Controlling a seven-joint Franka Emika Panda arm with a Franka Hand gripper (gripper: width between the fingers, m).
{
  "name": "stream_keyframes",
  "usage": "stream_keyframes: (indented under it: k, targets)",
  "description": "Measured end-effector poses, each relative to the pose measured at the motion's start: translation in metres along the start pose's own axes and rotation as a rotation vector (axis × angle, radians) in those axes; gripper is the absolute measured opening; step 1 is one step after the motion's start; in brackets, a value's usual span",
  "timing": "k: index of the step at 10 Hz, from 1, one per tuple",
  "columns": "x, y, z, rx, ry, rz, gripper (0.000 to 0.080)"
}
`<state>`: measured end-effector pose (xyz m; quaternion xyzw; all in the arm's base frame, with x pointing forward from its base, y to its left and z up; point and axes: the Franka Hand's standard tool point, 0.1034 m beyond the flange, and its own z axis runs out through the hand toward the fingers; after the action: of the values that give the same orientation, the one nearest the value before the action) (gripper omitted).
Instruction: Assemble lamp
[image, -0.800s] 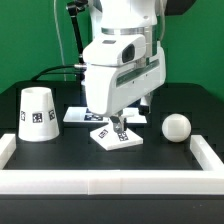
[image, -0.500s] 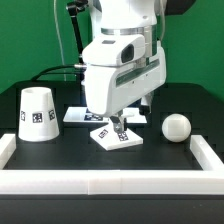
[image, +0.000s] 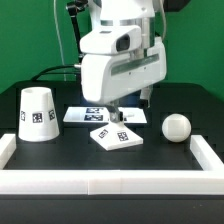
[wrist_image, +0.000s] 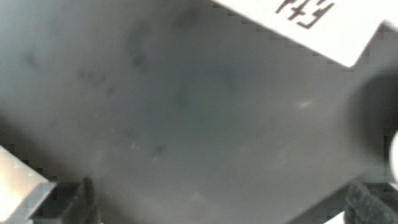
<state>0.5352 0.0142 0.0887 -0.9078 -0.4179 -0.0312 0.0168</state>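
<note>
Wrist view: blurred all over. Gripper fingers cut off by pic edge. White tagged corner & pale curved shape cut off too, can't ID either. Exterior view: arm top cut off; gripper mostly in view under it; arm covers part of marker board behind base; tags too small to read.
</note>
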Motion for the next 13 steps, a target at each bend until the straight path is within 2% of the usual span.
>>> stream_keyframes:
  k: [1, 3, 7, 8, 9, 11, 13]
  targets:
    - [-0.015, -0.006, -0.003, -0.025, 0.010, 0.012, 0.0700]
    - [-0.039, -0.018, -0.005, -0.037, 0.009, 0.030, 0.0700]
    - [-0.039, -0.018, -0.003, -0.034, 0.007, 0.031, 0.0700]
    - [-0.038, -0.018, -0.002, -0.050, 0.015, 0.129, 0.0700]
    - [-0.039, -0.028, 0.000, -0.071, 0.020, 0.215, 0.0700]
    - [-0.040, -0.039, 0.005, -0.065, 0.005, 0.308, 0.0700]
    - [-0.041, -0.039, 0.007, -0.060, 0.000, 0.305, 0.0700]
